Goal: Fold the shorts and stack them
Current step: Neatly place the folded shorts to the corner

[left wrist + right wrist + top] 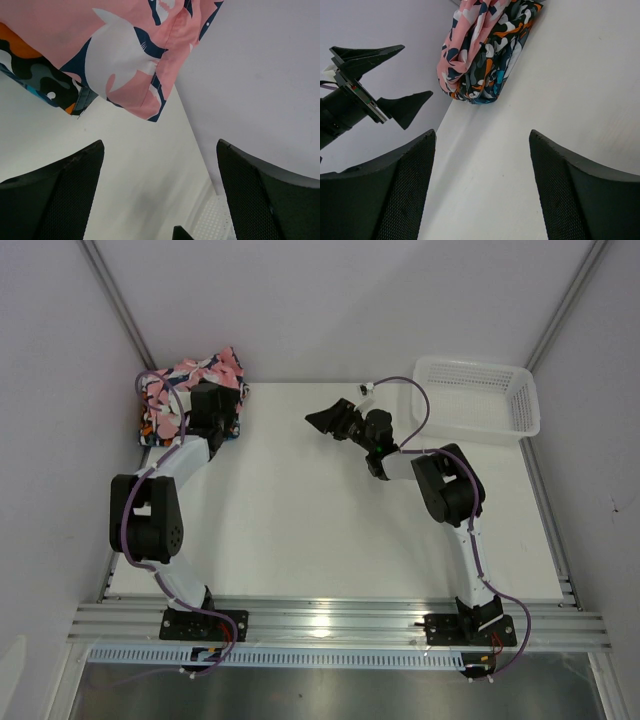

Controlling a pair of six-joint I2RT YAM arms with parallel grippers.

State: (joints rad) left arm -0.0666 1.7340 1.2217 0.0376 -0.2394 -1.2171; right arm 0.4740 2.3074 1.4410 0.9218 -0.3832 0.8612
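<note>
At far-left corner, three stacked shorts

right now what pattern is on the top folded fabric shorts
Top shorts: pink with navy and white patches; left wrist view.

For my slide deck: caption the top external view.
Folded shorts stacked far-left, left gripper over them, right gripper open at centre, mesh basket far-right.
</note>
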